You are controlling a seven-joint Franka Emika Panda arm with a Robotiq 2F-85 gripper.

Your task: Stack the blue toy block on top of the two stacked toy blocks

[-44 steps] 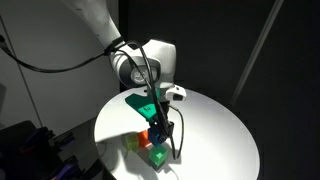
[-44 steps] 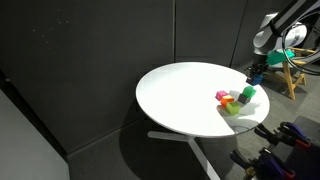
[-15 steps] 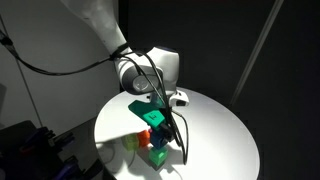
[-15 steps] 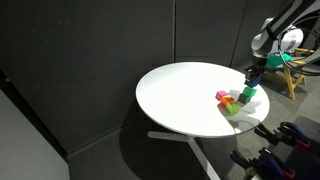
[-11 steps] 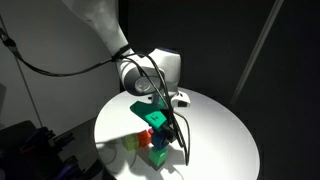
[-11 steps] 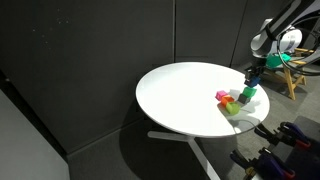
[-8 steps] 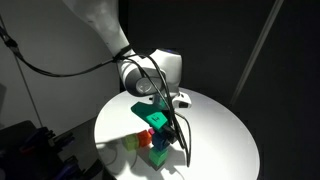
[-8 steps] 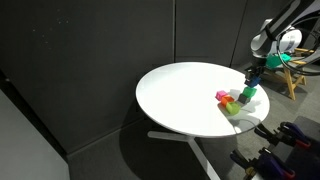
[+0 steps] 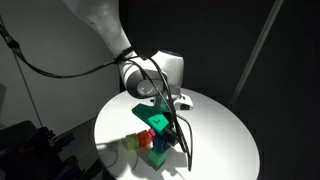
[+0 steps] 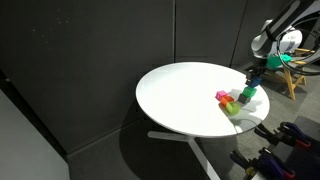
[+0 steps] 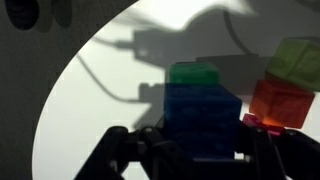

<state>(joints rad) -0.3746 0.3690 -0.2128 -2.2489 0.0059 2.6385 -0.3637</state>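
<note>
The blue toy block (image 11: 202, 122), a small studded plastic cube, is sitting in the middle of the wrist view, caught between the two dark fingers (image 11: 125, 150) of the end effector (image 11: 205, 146). The fingers are pressing in on either side of it, so the end effector is closed only as far as the cube allows and is gripping it. Just beyond it the two stacked toy blocks (image 11: 193, 73) are showing only their bright green top cube, and I cannot tell whether the blue one is touching it. Off to one side an orange-red plastic cube (image 11: 280, 103) is lying just beside a yellow-green plastic cube (image 11: 297, 60). All of this is sitting on the round white table (image 11: 90, 110). In an exterior view the end effector (image 10: 250, 80) is hanging over the cluster of coloured cubes, which is lying close to the table's (image 10: 180, 95) edge.
</note>
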